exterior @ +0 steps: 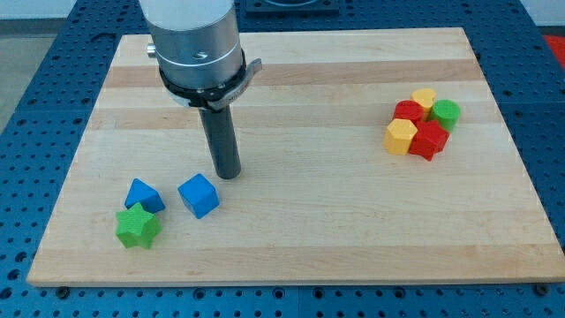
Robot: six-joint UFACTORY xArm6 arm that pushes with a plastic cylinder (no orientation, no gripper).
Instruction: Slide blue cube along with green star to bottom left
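Note:
The blue cube (199,195) lies on the wooden board at the lower left. The green star (138,226) lies further left and lower, touching a second blue block (143,194) of wedge-like shape just above it. My tip (229,174) rests on the board just above and to the right of the blue cube, a small gap apart from it.
A tight cluster sits at the view's right: a yellow block (425,98), a red block (408,112), a green block (446,112), a yellow hexagonal block (401,136) and a red block (429,140). The board's bottom-left corner (40,269) is near the star.

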